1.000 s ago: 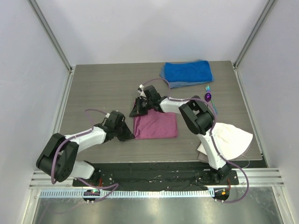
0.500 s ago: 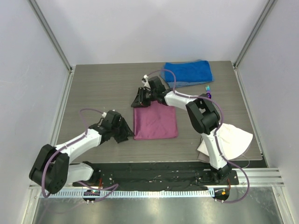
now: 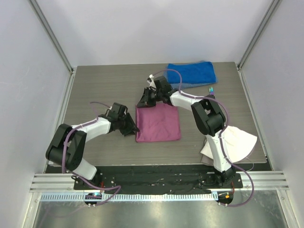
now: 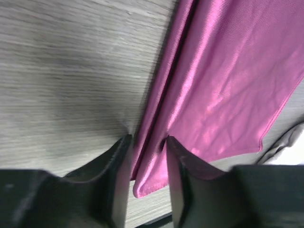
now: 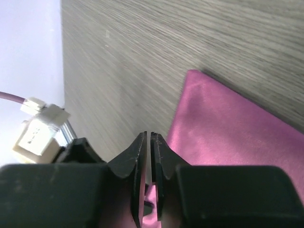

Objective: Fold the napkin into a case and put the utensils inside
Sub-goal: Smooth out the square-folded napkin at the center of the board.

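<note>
The magenta napkin [image 3: 158,122] lies flat on the table, roughly square. My left gripper [image 3: 133,127] is open at its near left corner. In the left wrist view its fingers [image 4: 118,180] straddle the napkin's doubled edge [image 4: 152,161] without pinching it. My right gripper [image 3: 145,100] hovers at the napkin's far left corner. Its jaws are shut to a thin slit, with no cloth at the tips [image 5: 146,135], and the napkin corner [image 5: 223,137] lies flat beside them. A bit of the teal fork [image 3: 210,90] shows beside the right arm. The spoon is hidden.
A folded blue towel [image 3: 191,73] lies at the back of the table. A white cloth [image 3: 236,140] lies at the front right by the right arm's base. Side walls stand close to both table edges.
The napkin's far edge has been drawn farther back, so the cloth is longer. My right gripper moved back with it. My left gripper pulled away, then returned to the near left corner.
</note>
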`<state>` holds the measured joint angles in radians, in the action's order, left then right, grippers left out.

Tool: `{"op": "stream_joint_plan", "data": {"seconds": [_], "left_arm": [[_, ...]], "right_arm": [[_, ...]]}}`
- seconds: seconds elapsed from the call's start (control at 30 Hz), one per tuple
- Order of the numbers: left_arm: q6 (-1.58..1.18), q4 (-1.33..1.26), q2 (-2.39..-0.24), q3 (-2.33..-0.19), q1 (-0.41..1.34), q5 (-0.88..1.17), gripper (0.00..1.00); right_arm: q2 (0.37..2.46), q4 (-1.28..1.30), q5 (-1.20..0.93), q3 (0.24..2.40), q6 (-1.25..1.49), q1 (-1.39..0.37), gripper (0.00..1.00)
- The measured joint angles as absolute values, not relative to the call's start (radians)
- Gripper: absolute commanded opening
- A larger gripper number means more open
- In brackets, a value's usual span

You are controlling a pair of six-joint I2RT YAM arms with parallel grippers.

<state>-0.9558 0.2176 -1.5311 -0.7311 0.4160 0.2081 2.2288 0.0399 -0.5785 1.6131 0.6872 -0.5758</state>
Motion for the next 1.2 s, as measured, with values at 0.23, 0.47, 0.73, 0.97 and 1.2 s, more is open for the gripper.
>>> {"op": "stream_joint_plan", "data": {"seconds": [0.23,0.47,0.73,0.97,1.2], "left_arm": [[-0.918,0.187,-1.556,-0.722,0.371,0.24,0.15],[-0.905,0.112,-1.579,-0.704,0.37,0.292,0.23],[-0.881,0.136,-1.456,-0.628,0.37,0.3,0.44],[-0.887,0.146,-1.38,-0.563,0.378,0.326,0.46],[-0.909,0.12,-1.38,-0.545,0.386,0.371,0.47]], "right_arm": [[2.373,0.041,-0.591,1.687,0.7,-0.577,0.12],[2.434,0.071,-0.601,1.792,0.713,-0.577,0.24],[2.217,0.221,-0.479,1.647,0.649,-0.577,0.53],[1.76,0.337,-0.27,1.319,0.58,-0.561,0.54],[1.56,0.398,-0.159,0.984,0.574,-0.482,0.52]]}}
